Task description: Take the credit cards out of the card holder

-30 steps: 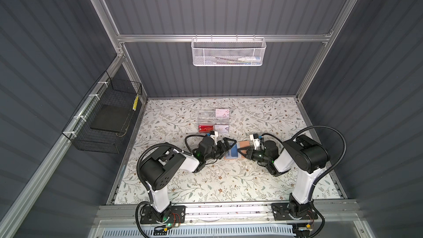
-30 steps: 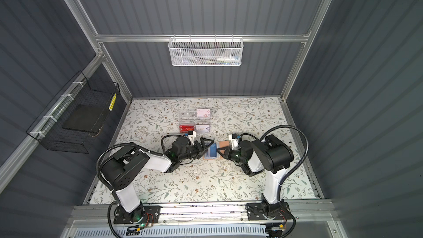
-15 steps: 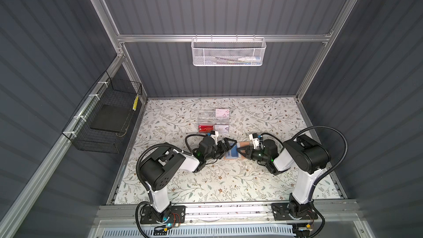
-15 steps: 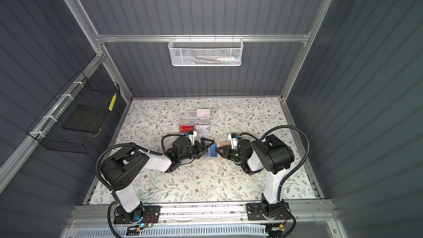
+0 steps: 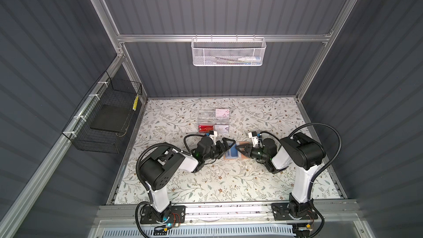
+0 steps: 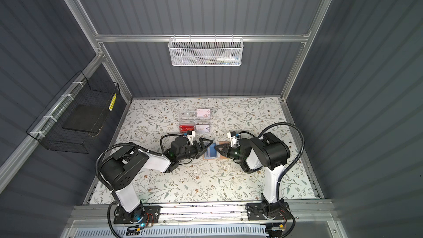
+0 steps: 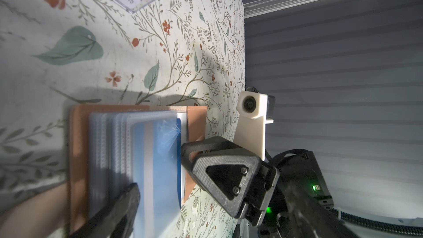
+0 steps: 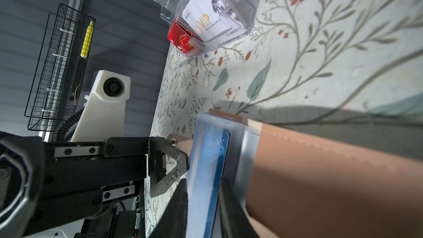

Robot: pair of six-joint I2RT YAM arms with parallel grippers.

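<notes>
Broadly, the floral table [image 5: 229,179] lies bare in front of the arms and to both sides, with walls on three sides. A clear acrylic box [image 5: 213,122] stands just behind the arms, apart from the card holder [image 7: 79,156]. That tan holder lies open mid-table between both claws. The left gripper [image 5: 226,148] gapes wide at the holder's edge, one finger [image 7: 121,204] over the sleeve pages [image 7: 103,147]. The right gripper [image 5: 239,149] stands narrow astride a raised page holding a blue card [image 7: 164,156]; whether it pinches, I cannot tell.

Tan leatherette card holder [image 7: 77,156], glossy plastic sleeves [image 7: 107,145]
</notes>
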